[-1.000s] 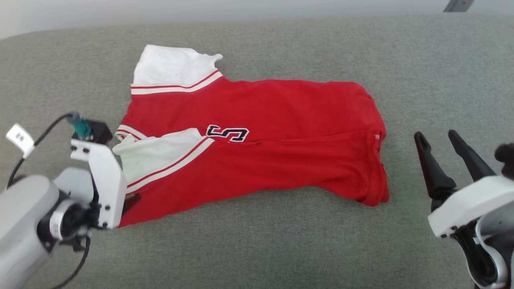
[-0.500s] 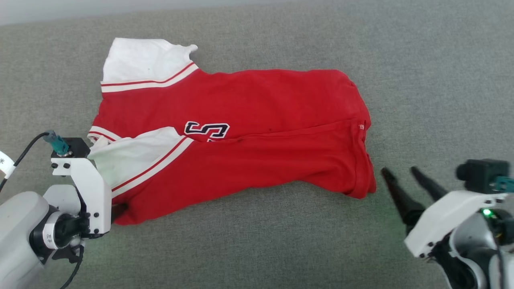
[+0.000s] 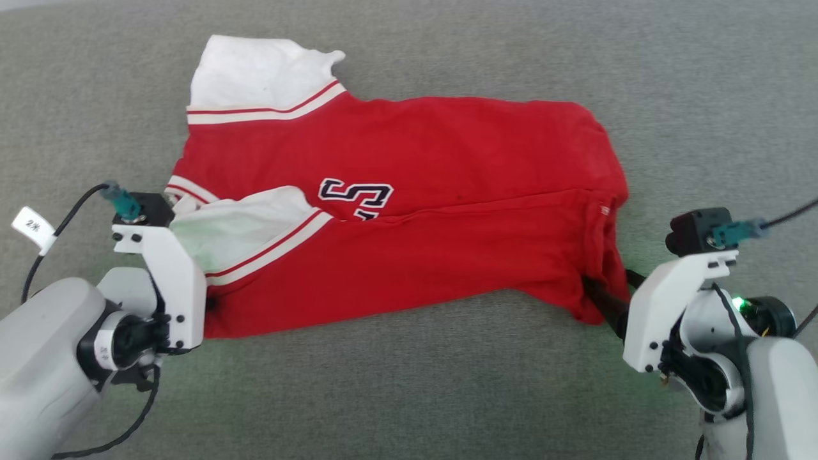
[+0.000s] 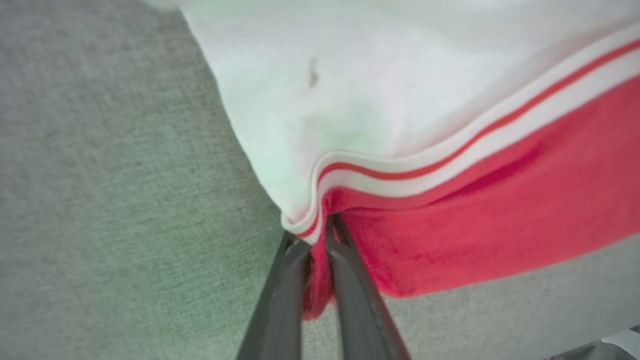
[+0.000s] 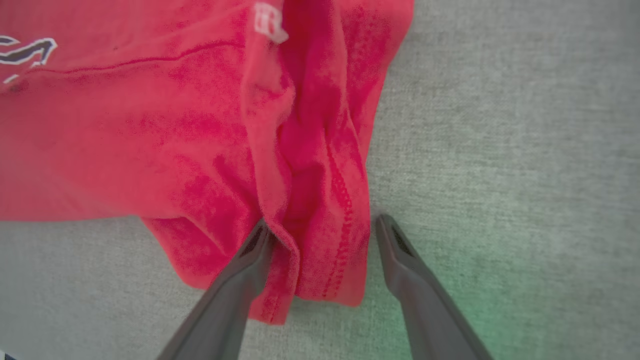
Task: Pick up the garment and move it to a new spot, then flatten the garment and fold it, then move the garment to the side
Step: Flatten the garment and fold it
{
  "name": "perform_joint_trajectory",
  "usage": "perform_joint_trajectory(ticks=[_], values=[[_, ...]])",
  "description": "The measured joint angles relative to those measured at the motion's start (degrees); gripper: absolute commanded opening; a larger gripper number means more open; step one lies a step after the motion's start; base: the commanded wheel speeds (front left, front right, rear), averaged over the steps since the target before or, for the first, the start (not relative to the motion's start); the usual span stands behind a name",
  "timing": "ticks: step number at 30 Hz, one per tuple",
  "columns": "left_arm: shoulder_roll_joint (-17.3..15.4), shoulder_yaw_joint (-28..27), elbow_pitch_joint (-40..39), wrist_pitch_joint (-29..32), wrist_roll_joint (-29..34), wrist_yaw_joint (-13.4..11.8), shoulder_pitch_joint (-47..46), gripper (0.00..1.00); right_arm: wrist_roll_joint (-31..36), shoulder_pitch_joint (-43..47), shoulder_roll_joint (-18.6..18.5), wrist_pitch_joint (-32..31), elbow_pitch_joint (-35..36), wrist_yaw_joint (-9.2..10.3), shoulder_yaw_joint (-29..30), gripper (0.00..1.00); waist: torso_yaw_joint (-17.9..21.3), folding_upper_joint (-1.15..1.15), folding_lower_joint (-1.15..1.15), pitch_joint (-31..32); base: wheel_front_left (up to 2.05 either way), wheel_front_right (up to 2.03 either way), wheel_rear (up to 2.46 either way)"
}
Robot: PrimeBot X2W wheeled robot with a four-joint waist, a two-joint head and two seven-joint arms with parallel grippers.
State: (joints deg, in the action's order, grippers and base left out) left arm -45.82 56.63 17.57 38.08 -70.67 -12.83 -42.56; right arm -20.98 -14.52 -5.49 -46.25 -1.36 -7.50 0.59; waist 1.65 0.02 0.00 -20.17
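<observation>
The red shirt (image 3: 447, 191) is laid out sideways on the grey fabric worktop (image 3: 409, 396), with one tool at each near corner. The left tool (image 4: 325, 227) is clamped on the corner where the white sleeve trim (image 4: 450, 155) meets the red, and cloth is bunched right between its fingers (image 4: 280, 300). The right tool (image 5: 320, 225) is spread apart around the hem corner (image 5: 325, 280). One finger is tucked against the folded layers and the other is parked on bare worktop just beside the hem. Nothing's gripped on that side yet.

It looks like a two-corner grab is being set up. To be done well, the right tool should be pushed a bit further in so every hem layer gets caught, then closed before anything's lifted. Both ends are best raised together and kept lightly taut, otherwise sagging and a lost fold can be expected.

Counted: one shirt, two white sleeve ends (image 3: 255, 70), one lettering patch (image 3: 356, 197), one small hem tag (image 5: 267, 22), two tools.
</observation>
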Motion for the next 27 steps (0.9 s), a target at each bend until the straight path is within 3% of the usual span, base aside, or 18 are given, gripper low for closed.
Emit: perform_joint_trajectory(ticks=[8, 9, 10, 18, 27], values=[[2.2, 0.3, 1.4, -0.4, 0.5, 1.3, -1.4, 0.0, 2.3, -4.1, -1.4, -4.5, -6.2, 0.01, -1.8, 1.0, -2.3, 0.0, 0.0, -0.8, 0.0, 0.0, 0.0], [2.4, 0.3, 1.6, -0.6, 0.5, 1.3, -1.4, 0.0, 2.3, -4.4, -1.9, -5.0, -6.4, 0.01, -2.3, 0.45, -2.4, 0.0, 0.0, -0.9, 0.0, 0.0, 0.0], [2.5, 0.3, 1.8, -0.7, 0.5, 1.5, -1.5, 0.0, 2.1, -4.5, -2.0, -5.4, -6.4, 0.01, -2.3, 0.0, -2.6, 0.0, 0.0, -0.8, 0.0, 0.0, 0.0], [2.0, -0.3, 0.5, -0.7, -0.4, 1.6, -1.3, 0.0, -2.0, -3.5, -3.1, -8.7, -2.4, 0.0, -0.7, 0.0, -3.0, -0.01, 0.0, 0.1, 0.0, 0.0, 0.0], [-4.1, -0.3, -10.4, 3.1, -1.6, -5.0, 2.0, 0.0, -5.3, 1.5, -6.4, -16.0, 7.7, -0.01, 2.3, 0.0, -3.8, -0.02, 0.0, 2.2, 0.0, 0.0, 0.0]])
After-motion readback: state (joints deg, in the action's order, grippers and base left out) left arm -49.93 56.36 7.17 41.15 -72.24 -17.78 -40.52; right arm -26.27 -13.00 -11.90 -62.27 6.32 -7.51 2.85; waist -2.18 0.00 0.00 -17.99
